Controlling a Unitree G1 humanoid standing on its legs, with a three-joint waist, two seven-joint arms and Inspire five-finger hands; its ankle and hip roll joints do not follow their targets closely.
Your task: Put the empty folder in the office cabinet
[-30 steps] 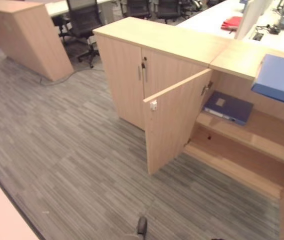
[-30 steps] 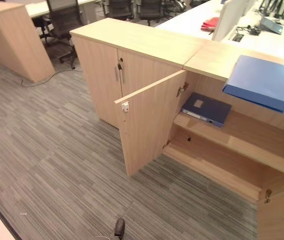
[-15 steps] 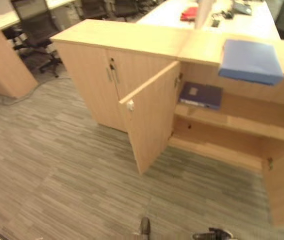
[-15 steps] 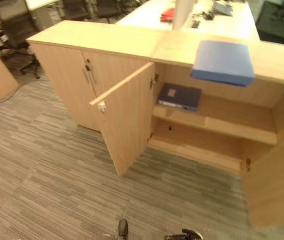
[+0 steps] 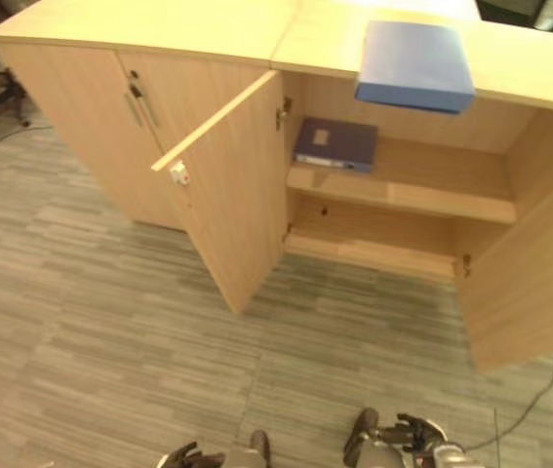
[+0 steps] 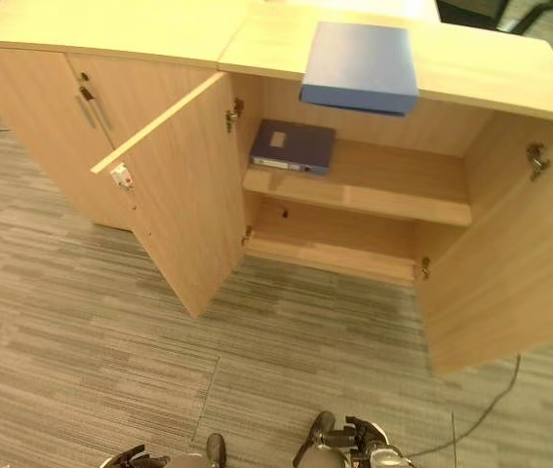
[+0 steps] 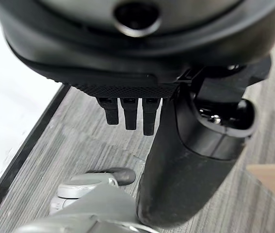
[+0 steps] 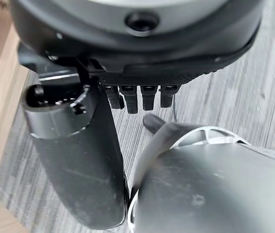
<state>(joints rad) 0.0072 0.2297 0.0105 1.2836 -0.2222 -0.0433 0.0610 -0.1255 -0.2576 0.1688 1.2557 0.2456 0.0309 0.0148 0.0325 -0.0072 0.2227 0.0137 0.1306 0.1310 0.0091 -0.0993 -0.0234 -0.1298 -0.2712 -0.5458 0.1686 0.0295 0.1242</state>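
Observation:
A light blue folder (image 5: 414, 63) lies flat on top of the wooden office cabinet (image 5: 510, 93), its front edge sticking out over the open compartment. Inside, a dark blue binder (image 5: 335, 143) rests at the left end of the upper shelf (image 5: 432, 185); the lower shelf (image 5: 374, 252) is bare. Both cabinet doors stand open. My left hand (image 5: 183, 456) and right hand (image 5: 408, 429) hang low at the bottom edge, far from the cabinet. In the wrist views the left hand's fingers (image 7: 127, 114) and the right hand's fingers (image 8: 137, 99) are relaxed and hold nothing.
The left door (image 5: 232, 195) swings out towards me and the right door (image 5: 530, 283) stands open at the far right. A second cabinet (image 5: 91, 107) with shut doors adjoins on the left. Striped grey carpet (image 5: 110, 341) lies between me and the cabinet.
The camera has swung round and tilted down, so the open cabinet now sits in the middle. My two hands have come into view at the bottom. The folder and binder have not moved.

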